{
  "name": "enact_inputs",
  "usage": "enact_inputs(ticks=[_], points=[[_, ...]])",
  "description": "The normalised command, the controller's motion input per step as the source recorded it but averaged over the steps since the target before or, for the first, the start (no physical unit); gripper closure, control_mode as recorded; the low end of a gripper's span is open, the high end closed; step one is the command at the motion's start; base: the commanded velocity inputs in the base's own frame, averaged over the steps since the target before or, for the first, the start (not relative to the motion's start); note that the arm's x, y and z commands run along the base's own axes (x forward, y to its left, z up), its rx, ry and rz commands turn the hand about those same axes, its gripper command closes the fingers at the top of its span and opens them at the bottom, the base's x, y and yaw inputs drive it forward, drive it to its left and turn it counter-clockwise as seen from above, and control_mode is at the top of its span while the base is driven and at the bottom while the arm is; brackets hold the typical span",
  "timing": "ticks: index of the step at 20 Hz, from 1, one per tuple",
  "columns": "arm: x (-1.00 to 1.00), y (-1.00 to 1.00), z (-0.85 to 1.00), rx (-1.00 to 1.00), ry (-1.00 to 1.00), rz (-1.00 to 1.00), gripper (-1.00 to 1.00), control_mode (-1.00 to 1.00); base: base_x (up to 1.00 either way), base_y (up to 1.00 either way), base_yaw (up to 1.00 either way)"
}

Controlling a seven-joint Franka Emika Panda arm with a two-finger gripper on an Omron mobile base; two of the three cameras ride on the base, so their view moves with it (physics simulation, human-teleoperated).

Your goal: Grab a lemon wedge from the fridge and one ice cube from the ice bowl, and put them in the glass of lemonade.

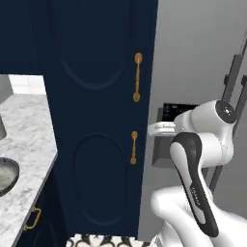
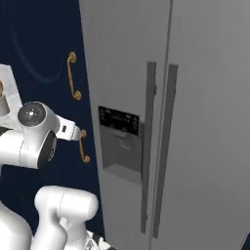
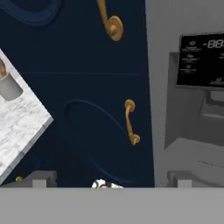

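The tall grey fridge (image 2: pixel 205 88) stands with both doors shut, its two dark upright handles (image 2: pixel 149 146) side by side and a black dispenser panel (image 2: pixel 119 121) in the left door. My gripper (image 3: pixel 111 180) is open, with nothing between its fingertips (image 3: pixel 43 178). It hovers in front of the seam between the navy cabinet and the fridge (image 3: pixel 159 96), below the dispenser panel (image 3: pixel 201 59). The ice bowl (image 1: pixel 6 177) with its dark speckled rim sits on the marble counter at the far left edge. The lemon wedge and the glass of lemonade are out of view.
Navy cabinet doors (image 1: pixel 96 120) with brass handles (image 1: pixel 137 77) stand left of the fridge. A marble counter (image 1: pixel 26 144) runs along the left, with a grey utensil jar (image 3: pixel 8 85) on it. Patterned floor tiles (image 1: pixel 101 240) show below.
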Motion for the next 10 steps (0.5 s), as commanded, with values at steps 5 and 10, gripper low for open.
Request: enact_inputs(ticks=[5,10], points=[[0.0,0.0,0.0,0.0,0.0,0.0,-1.0,1.0,-0.41,-0.03,-0.65],[0.0,0.0,0.0,0.0,0.0,0.0,-1.0,1.0,-0.39,-0.14,-0.63]])
